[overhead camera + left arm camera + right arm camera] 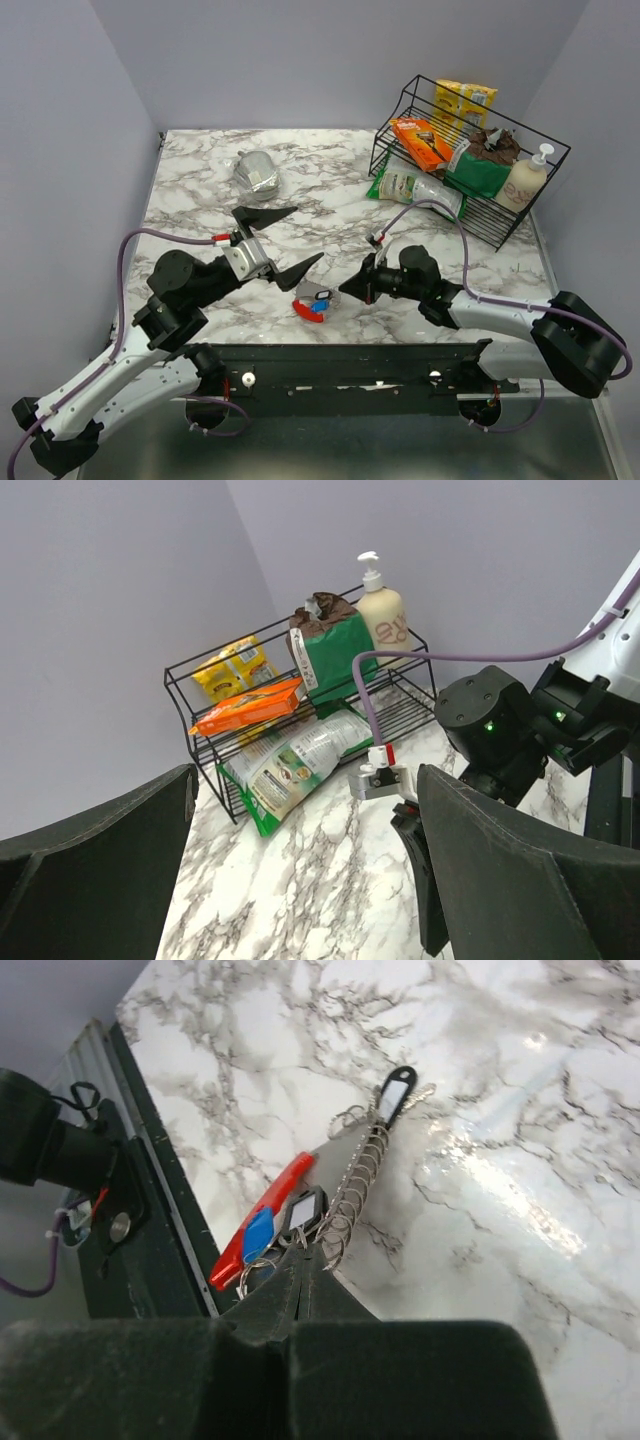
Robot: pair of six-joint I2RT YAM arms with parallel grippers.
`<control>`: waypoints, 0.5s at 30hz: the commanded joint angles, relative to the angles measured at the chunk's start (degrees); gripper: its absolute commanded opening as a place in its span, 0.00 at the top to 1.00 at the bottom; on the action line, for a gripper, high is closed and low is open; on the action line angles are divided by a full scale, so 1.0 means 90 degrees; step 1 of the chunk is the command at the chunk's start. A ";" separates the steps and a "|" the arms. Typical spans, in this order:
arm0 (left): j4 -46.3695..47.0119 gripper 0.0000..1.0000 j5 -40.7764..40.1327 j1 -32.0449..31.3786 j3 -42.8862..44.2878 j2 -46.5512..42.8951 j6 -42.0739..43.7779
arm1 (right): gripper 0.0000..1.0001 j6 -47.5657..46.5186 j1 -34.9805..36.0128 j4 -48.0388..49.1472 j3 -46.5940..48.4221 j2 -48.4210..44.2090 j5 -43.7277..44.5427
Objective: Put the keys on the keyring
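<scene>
The keyring [314,302] lies near the table's front edge, with a red tag [262,1222], a blue tag [257,1237] and a chain of silver rings [361,1175]. One black-headed key [303,1212] sits next to the blue tag. The other key [397,1088] is at the chain's far end. My right gripper [306,1252] [346,286] is shut, its tips pinched at the silver rings beside the near key. My left gripper [309,233] [305,880] is wide open and empty, held above the table just left of the keyring.
A black wire rack [497,222] at the back right holds snack packs and a soap bottle [524,180]. A green-and-white bag [412,187] leans out of it. A silver foil pouch [258,172] lies at the back left. A black rail [340,358] runs along the front edge.
</scene>
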 commanded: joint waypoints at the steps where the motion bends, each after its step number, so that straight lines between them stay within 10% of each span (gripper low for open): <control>1: -0.0141 0.01 0.0154 -0.0005 -0.0068 0.0119 -0.0146 | 1.00 0.0096 -0.0126 -0.0488 0.0039 0.0251 0.0623; 15: -0.0278 0.01 0.0379 -0.0005 0.0010 0.0354 -0.0410 | 1.00 0.0281 -0.0585 -0.0976 0.0010 0.0046 0.1551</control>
